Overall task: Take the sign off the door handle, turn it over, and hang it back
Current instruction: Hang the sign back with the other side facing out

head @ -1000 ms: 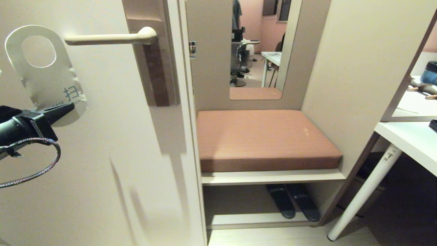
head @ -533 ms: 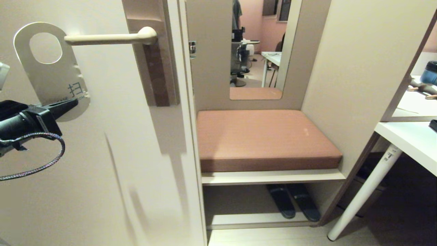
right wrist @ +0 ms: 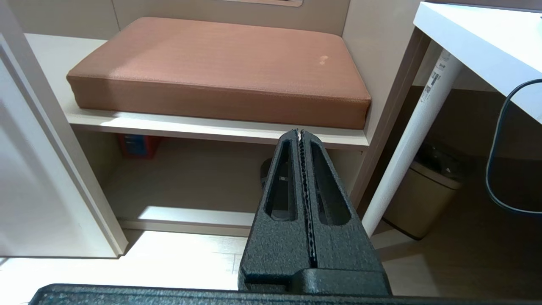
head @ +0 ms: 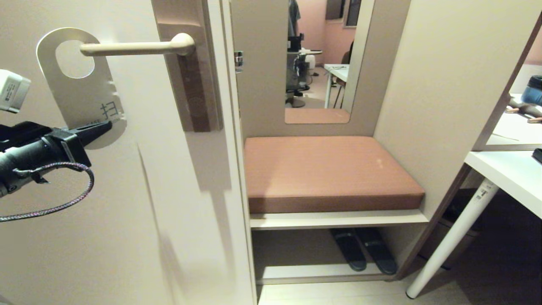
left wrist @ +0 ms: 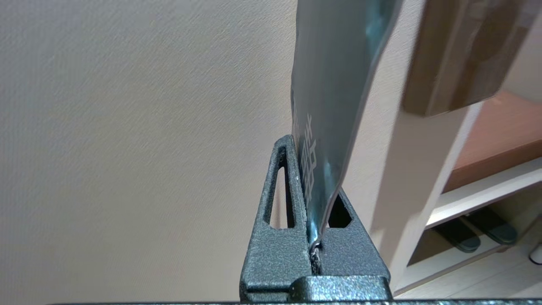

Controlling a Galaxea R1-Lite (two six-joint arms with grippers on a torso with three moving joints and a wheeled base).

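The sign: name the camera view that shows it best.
The head view: the sign appears nearly whole, its oval hole at the tip of the door handle, lower end pinched by the left gripper. The left wrist view gives only its clamped edge and grey face. The right wrist view misses it.

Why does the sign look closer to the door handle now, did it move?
Yes. The sign, pinched at its bottom by the left end effector, slid toward the door handle; its oval hole now overlaps the handle's free tip.

Head high; wrists close; bench [head: 330,171] shared.
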